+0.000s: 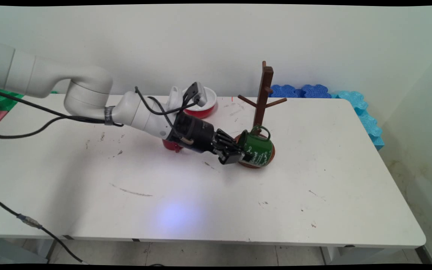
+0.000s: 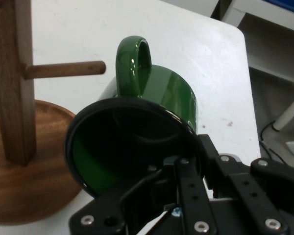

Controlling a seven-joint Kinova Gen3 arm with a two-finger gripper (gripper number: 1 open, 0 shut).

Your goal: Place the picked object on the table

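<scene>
White table (image 1: 313, 210), just right of centre: gripper (image 1: 234, 152) clamped on mug (image 1: 257, 148) rim, mug tilted over rack (image 1: 263, 97) base w/ handle up; keep grip firm, go slow near pegs.

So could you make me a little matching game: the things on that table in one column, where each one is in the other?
Things:
1. green mug
2. wooden mug tree
3. red and white bowl
4. blue foam pieces

Places:
a. along the wall, past the table's far edge
b. behind the arm
c. tipped sideways, rim in the gripper
d. standing upright on a round base

Pairs: 1-c, 2-d, 3-b, 4-a
</scene>
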